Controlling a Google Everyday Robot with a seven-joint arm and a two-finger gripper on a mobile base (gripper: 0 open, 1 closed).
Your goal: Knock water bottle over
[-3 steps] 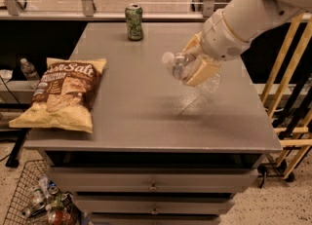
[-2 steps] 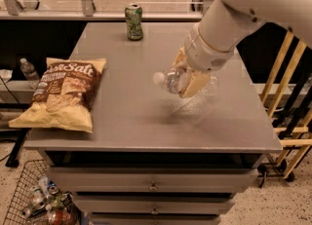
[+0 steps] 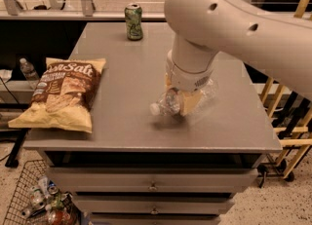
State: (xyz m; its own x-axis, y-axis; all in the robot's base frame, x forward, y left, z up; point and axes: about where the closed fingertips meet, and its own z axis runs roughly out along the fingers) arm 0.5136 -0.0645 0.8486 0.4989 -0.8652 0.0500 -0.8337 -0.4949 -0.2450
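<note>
Centre of frame: my gripper [image 3: 183, 100], low over the grey table [image 3: 122, 121], clasps the water bottle [image 3: 169, 103], fingers [image 3: 191, 103] narrowed against its sides. The bottle lies tipped nearly flat, white cap pointing lower left. A green can [image 3: 133, 22] stands upper centre; a chip bag [image 3: 63, 92] lies at left

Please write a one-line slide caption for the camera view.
The tool grips the water bottle sideways, low over the grey tabletop; a chip bag and green can sit apart.
</note>
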